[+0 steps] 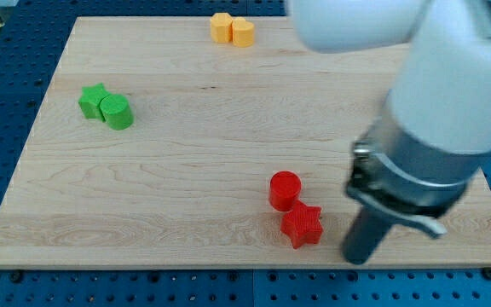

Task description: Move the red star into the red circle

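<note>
Rod end my tip (358, 258) just right of red star (302, 226); no jaws on rig; star touching red circle (285, 189) just above it; task looks nearly done; I'd nudge if needed

A robotics lab bench: a pale wooden table (228, 128) lying on a blue perforated metal surface (7, 77), with a large white and grey robot arm (450, 111) over the table's right side.
</note>
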Robot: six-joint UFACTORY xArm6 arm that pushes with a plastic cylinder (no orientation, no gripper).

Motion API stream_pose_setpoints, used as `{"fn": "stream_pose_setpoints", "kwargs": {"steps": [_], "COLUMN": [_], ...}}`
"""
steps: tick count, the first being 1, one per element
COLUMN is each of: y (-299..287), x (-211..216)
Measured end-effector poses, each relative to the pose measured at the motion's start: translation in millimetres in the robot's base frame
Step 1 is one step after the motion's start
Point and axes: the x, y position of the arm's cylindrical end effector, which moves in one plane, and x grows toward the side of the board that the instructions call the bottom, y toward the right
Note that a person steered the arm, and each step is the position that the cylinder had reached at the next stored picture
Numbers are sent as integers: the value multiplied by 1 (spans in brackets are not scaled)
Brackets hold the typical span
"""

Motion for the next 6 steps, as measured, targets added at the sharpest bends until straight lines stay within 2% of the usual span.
{"fn": "stream_pose_setpoints", "kwargs": {"steps": [1,4,6], "y": [-30,-67,-59], "x": [1,1,-3]}}
